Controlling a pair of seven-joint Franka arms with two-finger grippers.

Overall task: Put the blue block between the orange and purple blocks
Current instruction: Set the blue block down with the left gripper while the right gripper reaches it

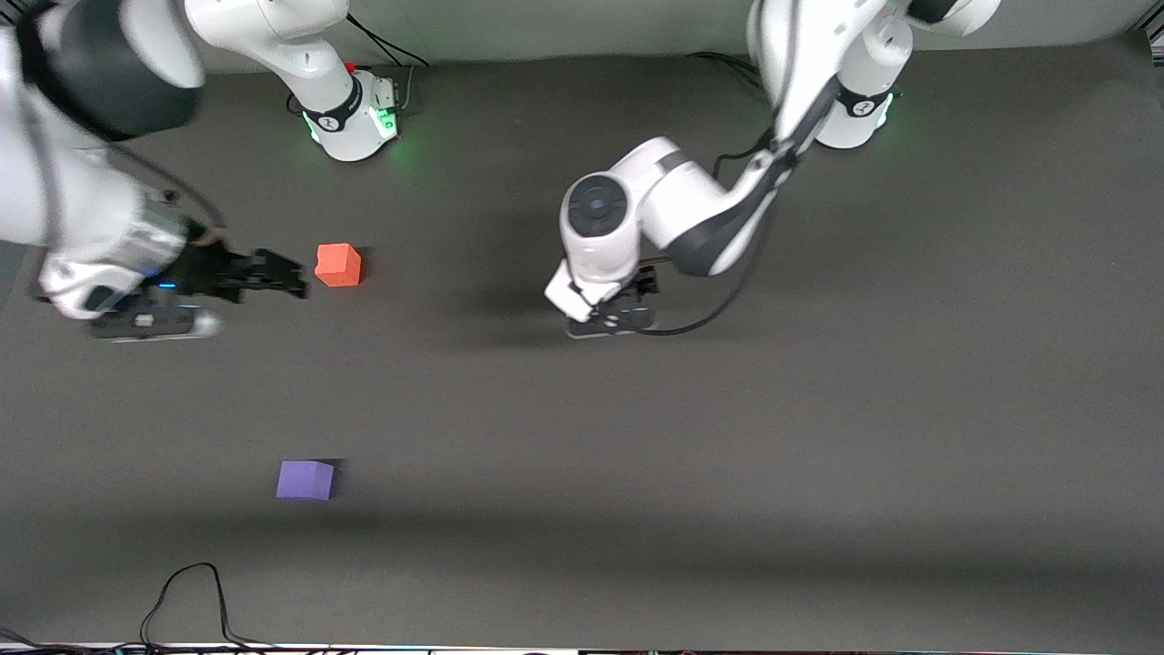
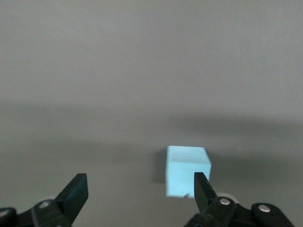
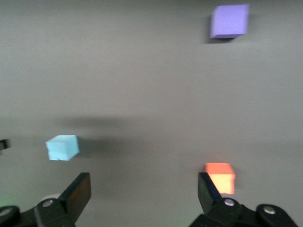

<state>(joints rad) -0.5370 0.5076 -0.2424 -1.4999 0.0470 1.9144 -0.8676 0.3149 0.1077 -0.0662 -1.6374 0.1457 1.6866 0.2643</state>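
Observation:
The blue block (image 2: 187,172) is a light sky-blue cube on the grey table. It lies just ahead of my open left gripper (image 2: 139,191), close to one fingertip (image 2: 202,187) and not between the fingers. In the front view the left hand (image 1: 611,305) hides it. It also shows in the right wrist view (image 3: 62,147). The orange block (image 1: 338,265) sits toward the right arm's end. The purple block (image 1: 306,479) lies nearer to the front camera than the orange one. My right gripper (image 1: 289,277) is open and empty beside the orange block (image 3: 221,177). The purple block also shows in the right wrist view (image 3: 229,21).
Both arm bases (image 1: 355,118) stand along the table's edge farthest from the front camera. A black cable (image 1: 182,600) loops over the table edge nearest that camera. The table is a plain dark grey mat (image 1: 818,437).

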